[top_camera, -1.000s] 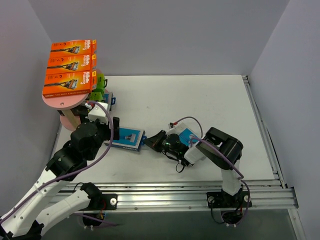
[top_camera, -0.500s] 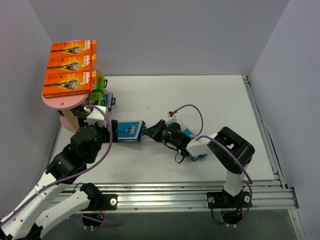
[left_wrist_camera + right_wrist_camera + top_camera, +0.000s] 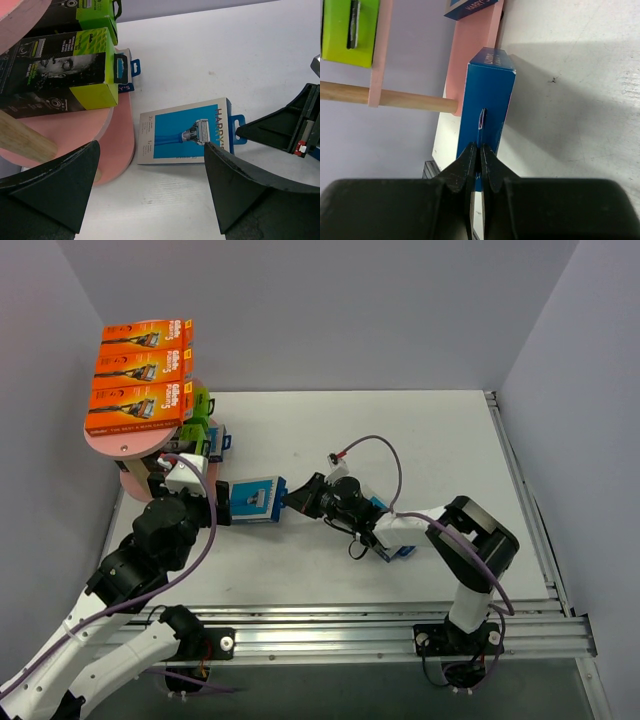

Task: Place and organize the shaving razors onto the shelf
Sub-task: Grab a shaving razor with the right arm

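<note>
The right jaws (image 3: 480, 150) are closed on the hang tab of the blue razor pack (image 3: 185, 131), which is just beside the lowest board of the pink shelf (image 3: 80, 132). The left jaws (image 3: 150, 152) stand wide open, facing the pack without touching it. Only the top view shows the three orange packs (image 3: 140, 385) on the shelf's top board. The left wrist view shows the black-and-lime packs (image 3: 60, 70) on a lower board more fully.

top: high, looking down; wrists: low, close; shared: blue pack (image 3: 183, 132)
</note>
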Action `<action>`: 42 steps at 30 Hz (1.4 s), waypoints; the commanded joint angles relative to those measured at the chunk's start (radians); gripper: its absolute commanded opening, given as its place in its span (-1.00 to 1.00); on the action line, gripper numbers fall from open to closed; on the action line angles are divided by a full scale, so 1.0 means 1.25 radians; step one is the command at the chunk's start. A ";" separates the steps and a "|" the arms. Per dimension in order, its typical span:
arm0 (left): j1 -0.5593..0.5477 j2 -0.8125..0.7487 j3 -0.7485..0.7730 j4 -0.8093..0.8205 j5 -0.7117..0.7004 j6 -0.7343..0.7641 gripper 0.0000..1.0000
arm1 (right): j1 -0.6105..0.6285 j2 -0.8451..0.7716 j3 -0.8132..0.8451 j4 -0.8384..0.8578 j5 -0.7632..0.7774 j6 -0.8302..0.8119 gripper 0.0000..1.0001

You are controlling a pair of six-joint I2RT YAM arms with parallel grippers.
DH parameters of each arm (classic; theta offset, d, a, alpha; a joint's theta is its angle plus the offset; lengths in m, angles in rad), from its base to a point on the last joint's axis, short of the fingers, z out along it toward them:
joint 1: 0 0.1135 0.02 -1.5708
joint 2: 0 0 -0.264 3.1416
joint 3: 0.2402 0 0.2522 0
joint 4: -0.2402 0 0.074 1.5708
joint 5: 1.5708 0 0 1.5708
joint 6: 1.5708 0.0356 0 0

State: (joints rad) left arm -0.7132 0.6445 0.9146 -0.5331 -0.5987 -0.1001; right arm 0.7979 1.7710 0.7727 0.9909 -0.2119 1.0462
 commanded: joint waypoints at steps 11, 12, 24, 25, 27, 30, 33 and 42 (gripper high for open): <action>0.005 -0.001 -0.003 0.030 -0.001 -0.012 0.88 | -0.021 -0.105 0.000 0.119 -0.033 0.018 -1.00; 0.006 -0.001 -0.003 0.031 -0.001 -0.012 0.89 | -0.023 -0.103 -0.003 0.131 -0.037 0.024 -1.00; 0.006 -0.021 -0.008 0.039 -0.012 -0.013 0.89 | -0.032 -0.068 -0.005 0.268 -0.076 0.088 -1.00; 0.007 -0.022 -0.009 0.039 -0.012 -0.014 0.89 | -0.032 -0.066 -0.002 0.281 -0.077 0.092 -1.00; 0.007 -0.025 -0.009 0.039 -0.011 -0.013 0.89 | -0.032 -0.060 0.004 0.295 -0.083 0.102 -1.00; 0.008 -0.025 -0.009 0.040 -0.009 -0.013 0.89 | -0.032 -0.045 0.010 0.326 -0.088 0.120 -1.00; 0.010 -0.026 -0.010 0.041 -0.008 -0.013 0.89 | -0.028 -0.030 0.019 0.346 -0.093 0.128 -1.00; 0.012 -0.032 -0.011 0.044 -0.007 -0.013 0.89 | -0.016 0.002 0.059 0.371 -0.097 0.134 -1.00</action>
State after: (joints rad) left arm -0.7048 0.6147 0.8974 -0.5262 -0.5983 -0.1047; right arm 0.7673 1.7733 0.7826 1.2530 -0.3172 1.2083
